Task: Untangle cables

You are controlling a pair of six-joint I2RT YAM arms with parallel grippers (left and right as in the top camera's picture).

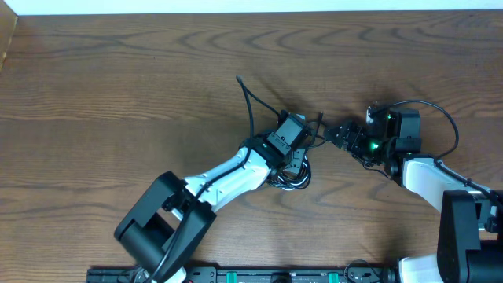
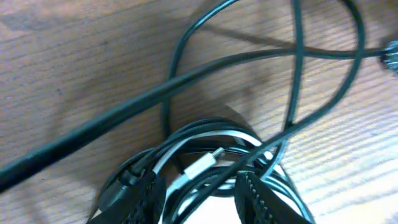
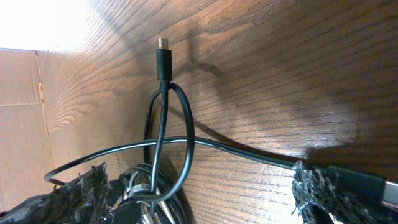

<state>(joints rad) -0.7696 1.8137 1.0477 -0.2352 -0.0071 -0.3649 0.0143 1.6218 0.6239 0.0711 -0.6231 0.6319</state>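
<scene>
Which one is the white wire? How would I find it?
On the wooden table, follow the left arm to its gripper. Between its fingers lies a bundle of cables. The white cable curls inside it: the only pale one among black loops, ending in a silvery plug.

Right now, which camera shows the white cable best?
The left wrist view: the white cable and its plug lie in close-up among the black cable loops, between the fingers of the left pincer. Overhead, the left arm covers part of it. The right wrist view catches only a pale sliver at its bottom edge.
</scene>
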